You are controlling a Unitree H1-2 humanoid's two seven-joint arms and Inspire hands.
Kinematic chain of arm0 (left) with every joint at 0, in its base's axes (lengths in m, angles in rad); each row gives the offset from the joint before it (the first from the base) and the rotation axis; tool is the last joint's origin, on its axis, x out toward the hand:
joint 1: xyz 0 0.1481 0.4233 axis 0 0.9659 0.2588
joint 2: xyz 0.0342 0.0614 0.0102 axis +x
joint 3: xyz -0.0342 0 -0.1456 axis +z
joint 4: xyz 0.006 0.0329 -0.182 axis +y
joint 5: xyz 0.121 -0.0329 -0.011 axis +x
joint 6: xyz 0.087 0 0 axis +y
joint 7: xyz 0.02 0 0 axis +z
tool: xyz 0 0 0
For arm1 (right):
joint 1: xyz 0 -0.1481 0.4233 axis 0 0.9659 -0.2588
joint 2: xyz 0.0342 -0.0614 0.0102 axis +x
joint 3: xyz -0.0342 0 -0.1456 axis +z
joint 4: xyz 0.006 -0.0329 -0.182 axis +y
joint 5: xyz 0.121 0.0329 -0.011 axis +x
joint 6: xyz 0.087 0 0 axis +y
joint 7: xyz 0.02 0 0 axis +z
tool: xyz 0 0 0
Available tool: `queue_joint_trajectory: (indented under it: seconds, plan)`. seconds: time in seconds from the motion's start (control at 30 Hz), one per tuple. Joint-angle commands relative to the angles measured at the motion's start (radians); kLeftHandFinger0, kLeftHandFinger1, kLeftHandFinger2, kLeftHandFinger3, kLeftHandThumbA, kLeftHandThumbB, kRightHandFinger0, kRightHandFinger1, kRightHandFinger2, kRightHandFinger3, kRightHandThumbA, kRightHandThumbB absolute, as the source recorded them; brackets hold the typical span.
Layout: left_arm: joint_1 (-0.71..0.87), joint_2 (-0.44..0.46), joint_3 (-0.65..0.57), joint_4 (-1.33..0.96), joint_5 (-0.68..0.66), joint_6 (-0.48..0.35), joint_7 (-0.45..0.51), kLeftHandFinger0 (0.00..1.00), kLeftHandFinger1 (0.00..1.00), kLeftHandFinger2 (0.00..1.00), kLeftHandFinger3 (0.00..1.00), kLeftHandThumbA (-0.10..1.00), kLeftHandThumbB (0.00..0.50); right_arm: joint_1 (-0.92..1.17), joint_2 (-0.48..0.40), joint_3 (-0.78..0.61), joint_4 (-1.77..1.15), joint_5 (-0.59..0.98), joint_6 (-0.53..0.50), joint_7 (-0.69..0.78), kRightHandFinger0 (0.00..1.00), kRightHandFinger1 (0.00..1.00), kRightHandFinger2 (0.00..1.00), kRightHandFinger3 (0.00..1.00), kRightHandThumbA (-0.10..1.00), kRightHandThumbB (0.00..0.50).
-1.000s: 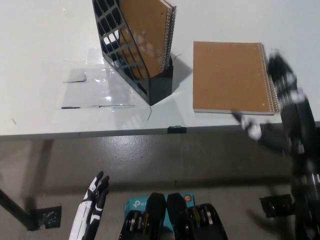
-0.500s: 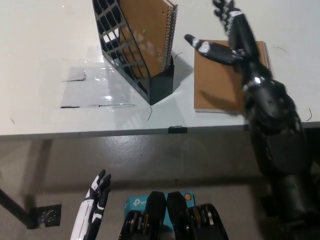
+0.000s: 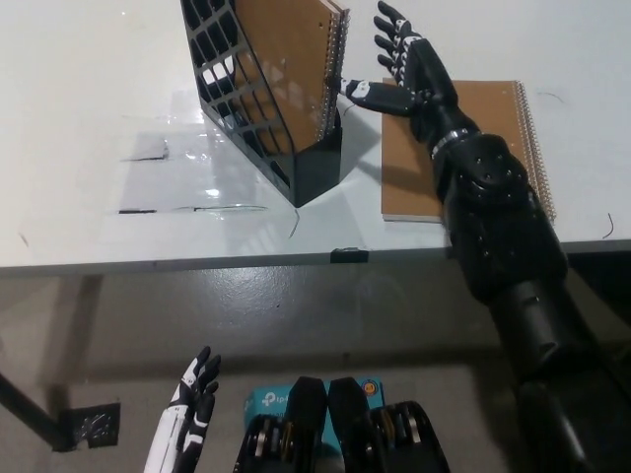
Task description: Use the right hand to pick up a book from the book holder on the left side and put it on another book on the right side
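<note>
I see my right robot hand (image 3: 409, 69) spread apart, empty, just beside the upright book (image 3: 291, 64) in the black holder (image 3: 246, 108). Left robot hand (image 3: 192, 409) rests low, fingers apart. No label on either notebook is readable; the flat book (image 3: 493, 148) lies on the desk (image 3: 79, 148).

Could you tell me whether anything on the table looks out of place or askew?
Nothing is spilled or damaged. The black book holder stands at an angle to the table edge, its notebook leaning inside. Clear tape lies left of it.
</note>
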Motion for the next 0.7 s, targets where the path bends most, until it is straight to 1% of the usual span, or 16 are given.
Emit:
queue_joint_trajectory:
  seconds: [0.0,0.03,0.17,0.37,0.67]
  plan:
    - [-0.008,0.004,-0.004,-0.011,0.020,-0.048,0.007,0.99,1.00,1.00,1.00,0.94,0.147,-0.090,0.015,-0.003,0.016,0.020,-0.061,0.003,1.00,1.00,1.00,1.00,0.89,0.241]
    - [-0.008,0.006,-0.005,-0.013,0.020,-0.044,0.004,0.99,1.00,1.00,1.00,0.95,0.149,-0.096,0.016,-0.003,0.025,0.018,-0.066,0.000,1.00,1.00,1.00,1.00,0.89,0.252]
    - [-0.009,0.008,-0.006,-0.019,0.026,-0.027,0.001,0.99,1.00,1.00,1.00,0.96,0.172,-0.109,0.020,-0.001,0.037,0.016,-0.064,0.002,1.00,1.00,1.00,1.00,0.89,0.260]
    - [-0.006,0.013,-0.010,-0.030,0.025,-0.009,-0.007,1.00,1.00,1.00,1.00,0.97,0.170,-0.137,0.031,0.007,0.069,0.004,-0.056,-0.009,1.00,1.00,1.00,1.00,0.90,0.284]
    - [0.002,0.014,-0.012,-0.025,0.022,-0.015,-0.005,1.00,1.00,1.00,1.00,0.95,0.169,-0.154,0.046,0.010,0.094,0.005,-0.036,-0.022,1.00,1.00,1.00,1.00,0.89,0.279]
